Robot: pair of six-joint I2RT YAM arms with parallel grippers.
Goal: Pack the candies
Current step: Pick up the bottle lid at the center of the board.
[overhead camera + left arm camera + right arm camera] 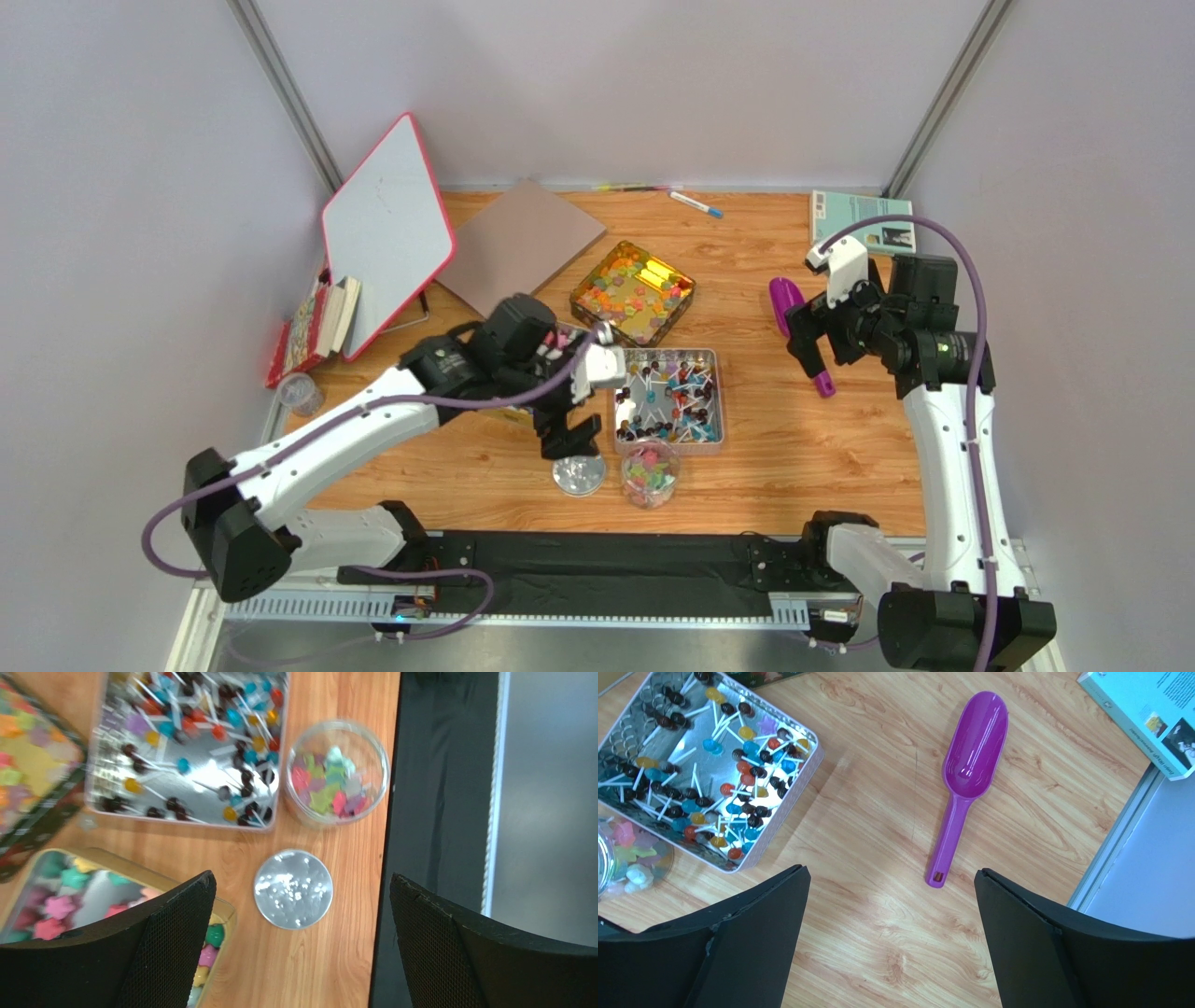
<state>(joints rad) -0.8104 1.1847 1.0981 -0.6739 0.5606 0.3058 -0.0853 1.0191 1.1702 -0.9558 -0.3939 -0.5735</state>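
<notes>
Pastel star-shaped candies fill a clear round jar [648, 473], which also shows in the left wrist view [337, 773]. Its silver lid [293, 889] lies flat on the wood beside it [579, 476]. More pastel candies lie in a gold tin [70, 889] under my left arm. A patterned tin [633, 291] holds orange-yellow and mixed candies. A metal tray [671, 396] holds lollipops. My left gripper [302, 952] is open and empty above the lid [572, 427]. My right gripper [892, 945] is open and empty above bare wood, near the purple scoop [969, 777].
A whiteboard [386, 231] leans at the back left, beside a brown board [519, 245] and stacked books [316, 329]. A pen [694, 205] and a teal booklet [859, 217] lie at the back. A small cup [298, 394] stands at the left. A black strip [435, 777] borders the near edge.
</notes>
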